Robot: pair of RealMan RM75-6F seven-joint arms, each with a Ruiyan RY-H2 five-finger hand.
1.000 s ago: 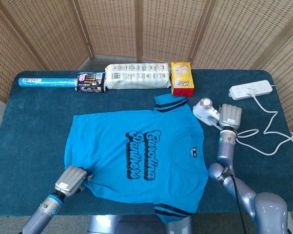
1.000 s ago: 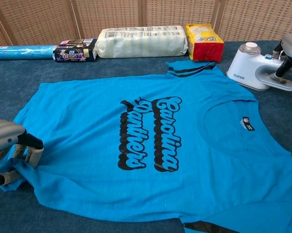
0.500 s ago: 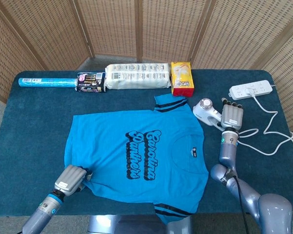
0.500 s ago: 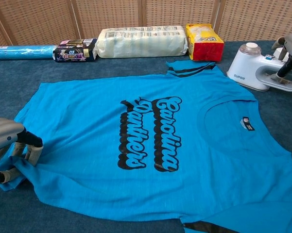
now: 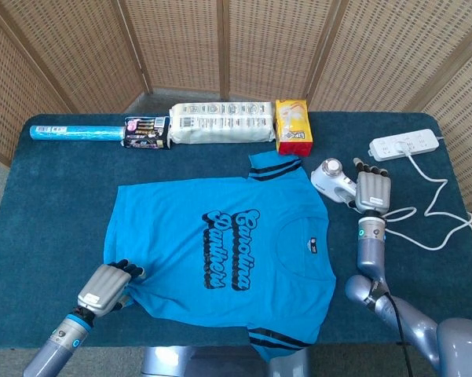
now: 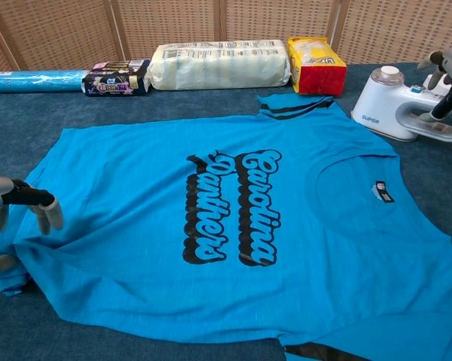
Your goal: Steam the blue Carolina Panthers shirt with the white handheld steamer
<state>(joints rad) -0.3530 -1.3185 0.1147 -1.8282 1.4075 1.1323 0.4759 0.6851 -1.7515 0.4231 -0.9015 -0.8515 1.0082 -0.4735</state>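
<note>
The blue Carolina Panthers shirt lies flat, print up, in the middle of the table. The white handheld steamer rests on the cloth just beyond the shirt's right shoulder. My right hand hovers at the steamer's handle end with its fingers spread and nothing in them. My left hand is at the shirt's lower left corner, fingers apart above the hem and holding nothing.
A white power strip with a looping cable lies at the far right. Along the back edge are a blue roll, a dark packet, a white pack and a yellow-red pack. Wicker screens stand behind.
My left hand has let go of the shirt's hem and spread its fingers. My right hand has uncurled and drawn back from the steamer's handle.
</note>
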